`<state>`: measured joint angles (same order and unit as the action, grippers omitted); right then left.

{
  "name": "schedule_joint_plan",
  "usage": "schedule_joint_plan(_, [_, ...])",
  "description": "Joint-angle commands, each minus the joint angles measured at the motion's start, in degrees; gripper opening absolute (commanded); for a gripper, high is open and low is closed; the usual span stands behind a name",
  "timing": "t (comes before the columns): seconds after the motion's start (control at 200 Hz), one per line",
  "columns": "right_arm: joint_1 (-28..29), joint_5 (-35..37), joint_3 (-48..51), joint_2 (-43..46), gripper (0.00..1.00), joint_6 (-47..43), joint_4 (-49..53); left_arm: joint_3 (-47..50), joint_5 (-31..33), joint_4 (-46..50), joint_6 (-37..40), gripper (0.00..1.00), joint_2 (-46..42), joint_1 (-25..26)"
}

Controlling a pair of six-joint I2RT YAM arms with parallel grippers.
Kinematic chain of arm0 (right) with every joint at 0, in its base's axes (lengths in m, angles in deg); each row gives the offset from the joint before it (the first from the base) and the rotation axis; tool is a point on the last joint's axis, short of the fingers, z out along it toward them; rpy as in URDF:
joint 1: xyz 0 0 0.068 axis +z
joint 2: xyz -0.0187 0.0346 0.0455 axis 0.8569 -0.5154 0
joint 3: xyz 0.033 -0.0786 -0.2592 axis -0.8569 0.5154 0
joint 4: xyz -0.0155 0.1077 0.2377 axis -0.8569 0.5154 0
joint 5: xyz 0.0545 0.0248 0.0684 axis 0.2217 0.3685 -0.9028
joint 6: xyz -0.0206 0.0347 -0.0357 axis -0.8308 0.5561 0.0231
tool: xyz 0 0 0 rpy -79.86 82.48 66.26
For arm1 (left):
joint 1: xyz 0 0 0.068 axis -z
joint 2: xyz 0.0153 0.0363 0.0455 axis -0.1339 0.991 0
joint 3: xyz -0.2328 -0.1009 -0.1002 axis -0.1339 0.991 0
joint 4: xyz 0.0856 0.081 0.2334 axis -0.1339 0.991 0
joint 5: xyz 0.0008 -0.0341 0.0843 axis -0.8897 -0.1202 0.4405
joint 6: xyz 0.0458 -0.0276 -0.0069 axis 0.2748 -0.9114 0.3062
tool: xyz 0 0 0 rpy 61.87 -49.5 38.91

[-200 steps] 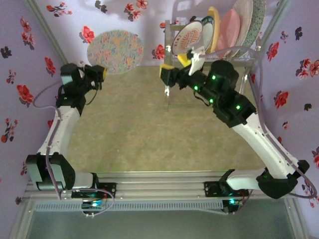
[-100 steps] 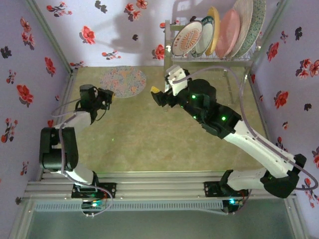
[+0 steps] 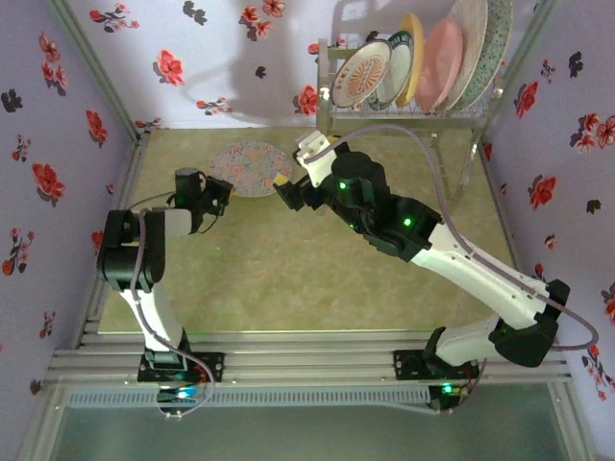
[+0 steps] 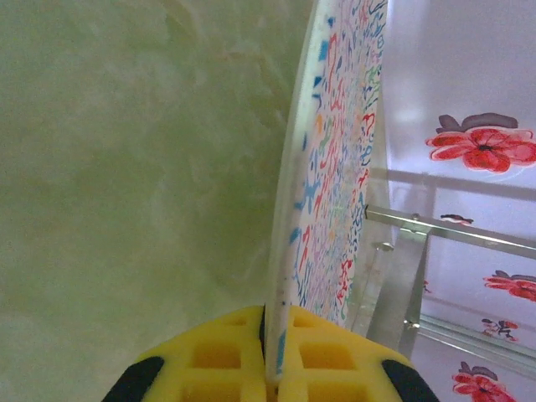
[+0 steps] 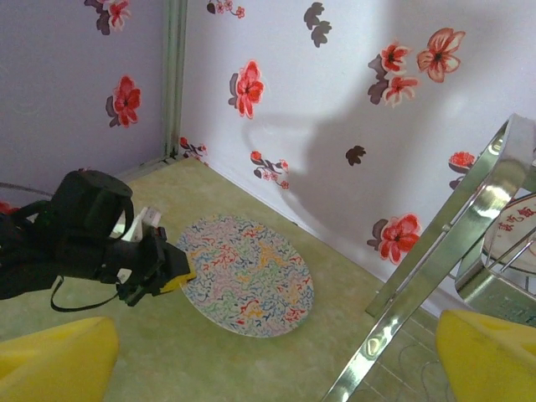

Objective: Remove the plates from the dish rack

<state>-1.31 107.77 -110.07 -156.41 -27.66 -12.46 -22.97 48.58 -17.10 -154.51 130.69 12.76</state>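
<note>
Multicoloured squiggles cover the round, white-edged plate (image 5: 245, 275).

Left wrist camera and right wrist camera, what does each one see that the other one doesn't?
Left wrist view: the squiggly plate edge-on, its thin rim pinched in the yellow jaws of the left gripper. Right wrist view: that plate's whole round patterned face, the left gripper's black body seen from outside, a shiny leg of the dish rack, and the right gripper with its jaws wide open, holding nothing. Both share the squiggly plate, the green table and the purple wall with red flowers.
</note>
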Motion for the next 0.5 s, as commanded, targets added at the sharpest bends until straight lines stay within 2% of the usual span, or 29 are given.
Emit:
schedule_joint_plan(0.0, [0.3,1.1,-1.4,0.0,0.98,1.5,0.7,-3.0,-0.6,-6.2,2.2,0.0,1.5,0.4])
schedule_joint_plan(0.42, [0.3,0.5,-0.9,-0.3,0.99,3.6,-0.8,-4.5,-1.1,-5.1,4.2,0.0,6.3,0.4])
schedule_joint_plan(0.495, [0.3,0.5,-1.0,-0.4,0.99,3.8,-0.8,-4.6,-1.2,-4.6,4.3,0.07,6.6,0.4])
